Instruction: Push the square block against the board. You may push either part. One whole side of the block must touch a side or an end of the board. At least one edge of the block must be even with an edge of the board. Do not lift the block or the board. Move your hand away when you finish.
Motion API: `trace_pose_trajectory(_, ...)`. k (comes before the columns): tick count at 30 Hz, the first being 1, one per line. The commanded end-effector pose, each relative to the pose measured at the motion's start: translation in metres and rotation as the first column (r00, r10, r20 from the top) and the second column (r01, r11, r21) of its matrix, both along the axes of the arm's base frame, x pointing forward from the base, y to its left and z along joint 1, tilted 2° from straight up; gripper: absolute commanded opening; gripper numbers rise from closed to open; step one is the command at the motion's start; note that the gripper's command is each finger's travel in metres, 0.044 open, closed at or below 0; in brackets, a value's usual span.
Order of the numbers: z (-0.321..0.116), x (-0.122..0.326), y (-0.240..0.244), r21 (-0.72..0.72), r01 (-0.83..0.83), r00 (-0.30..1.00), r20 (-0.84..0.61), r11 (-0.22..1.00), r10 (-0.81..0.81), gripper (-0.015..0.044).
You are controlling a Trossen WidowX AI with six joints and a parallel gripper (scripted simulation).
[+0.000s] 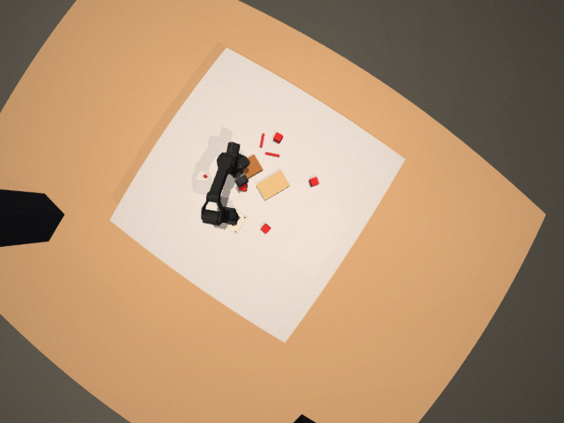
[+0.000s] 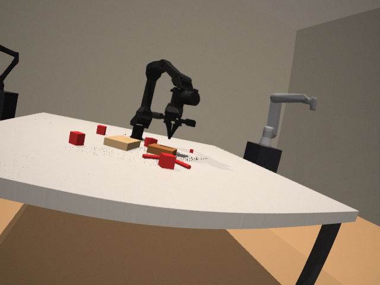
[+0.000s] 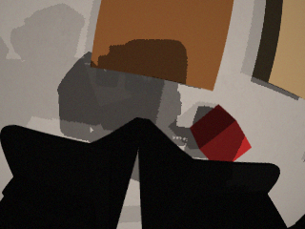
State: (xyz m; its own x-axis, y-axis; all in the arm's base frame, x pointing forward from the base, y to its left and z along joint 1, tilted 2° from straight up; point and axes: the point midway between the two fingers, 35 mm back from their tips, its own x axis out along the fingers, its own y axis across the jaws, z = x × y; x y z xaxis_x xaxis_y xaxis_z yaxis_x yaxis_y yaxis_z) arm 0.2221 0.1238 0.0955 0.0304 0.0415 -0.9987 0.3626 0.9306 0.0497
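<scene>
The black jaws are closed on nothing, tips together above the white counter (image 1: 291, 273). In the wrist view the flat dark-orange square wooden block (image 3: 164, 19) lies at twelve o'clock, the pale tan rectangular board (image 3: 294, 22) at two o'clock, apart. The block looks rigid, light and likely to slide easily; push low against its far side's middle.
</scene>
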Motion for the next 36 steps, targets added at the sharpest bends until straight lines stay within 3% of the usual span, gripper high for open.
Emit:
trace_pose_trajectory(1,-0.031,0.000,0.000,-0.004,0.012,1.000,-0.006,1.000,-0.012,0.0000)
trace_pose_trajectory(4,-0.051,-0.001,0.000,-0.004,0.012,1.000,-0.006,1.000,-0.012,0.0000)
trace_pose_trajectory(36,-0.049,0.034,-0.013,-0.005,0.012,1.000,-0.003,1.000,-0.012,0.0000)
